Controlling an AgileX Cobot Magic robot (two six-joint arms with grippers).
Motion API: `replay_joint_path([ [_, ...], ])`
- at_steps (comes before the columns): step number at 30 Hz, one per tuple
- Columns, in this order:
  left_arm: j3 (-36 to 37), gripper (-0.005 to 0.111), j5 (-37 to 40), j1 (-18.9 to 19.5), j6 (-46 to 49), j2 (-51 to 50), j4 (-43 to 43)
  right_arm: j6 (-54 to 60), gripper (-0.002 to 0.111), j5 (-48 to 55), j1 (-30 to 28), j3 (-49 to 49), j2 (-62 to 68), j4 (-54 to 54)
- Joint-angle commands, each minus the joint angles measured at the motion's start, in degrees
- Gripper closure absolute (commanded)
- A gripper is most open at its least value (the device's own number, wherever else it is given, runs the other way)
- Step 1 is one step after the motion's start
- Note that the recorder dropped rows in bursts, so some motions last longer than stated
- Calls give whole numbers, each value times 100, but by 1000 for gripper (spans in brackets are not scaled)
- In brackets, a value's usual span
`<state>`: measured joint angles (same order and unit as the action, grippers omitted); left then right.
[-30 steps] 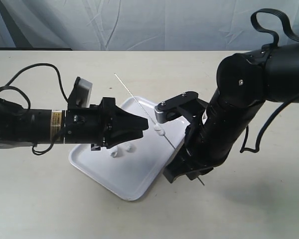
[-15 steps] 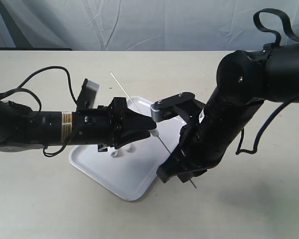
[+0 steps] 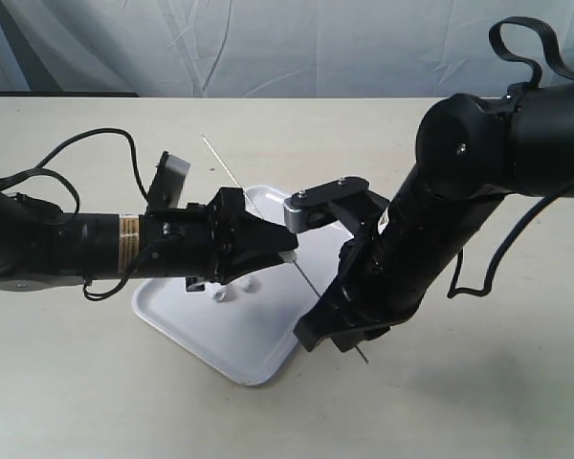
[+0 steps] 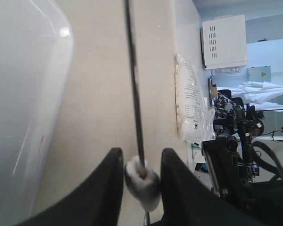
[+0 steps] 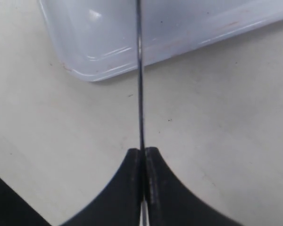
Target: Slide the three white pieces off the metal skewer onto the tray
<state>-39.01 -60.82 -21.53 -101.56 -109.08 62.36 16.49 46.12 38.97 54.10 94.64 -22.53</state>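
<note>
Beige tabletop (image 3: pixel 77 382) runs wide around white tray (image 3: pixel 253 344); pale cloth backdrop (image 3: pixel 268 48) behind. Left gripper (image 3: pixel 289 254) over tray, fingers pinching third white piece (image 4: pixel 142 181) on metal skewer (image 4: pixel 134 94). Two white pieces (image 3: pixel 250 284) lie on tray beneath. Right gripper (image 5: pixel 144 162) pressed together on skewer's lower end, just beyond tray's edge.

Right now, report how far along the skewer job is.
Done: two white pieces lie on the tray. In hand: the left gripper pinches the third piece, which is on the skewer, while the right gripper clamps the skewer. Left: pull that last piece off and drop it on the tray.
</note>
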Motion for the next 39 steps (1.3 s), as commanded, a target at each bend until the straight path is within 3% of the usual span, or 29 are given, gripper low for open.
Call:
replay_joint_path([
  [1, -43, 90, -113, -34, 26, -21, -81, 50, 109, -78, -20, -6, -4, -22],
  [13, -43, 90, -58, 95, 160, -21, -176, 50, 109, -17, -20, -6, -4, 66],
  [22, -43, 90, -111, 854, 158, -21, -8, 155, 109, 548, -20, -6, -4, 203],
  [30, -43, 90, -89, 1942, 158, -21, 664, 155, 109, 1278, -20, -6, -4, 445],
  [39, -43, 90, -52, 2426, 158, -21, 1190, 155, 109, 1353, -20, -6, -4, 471],
])
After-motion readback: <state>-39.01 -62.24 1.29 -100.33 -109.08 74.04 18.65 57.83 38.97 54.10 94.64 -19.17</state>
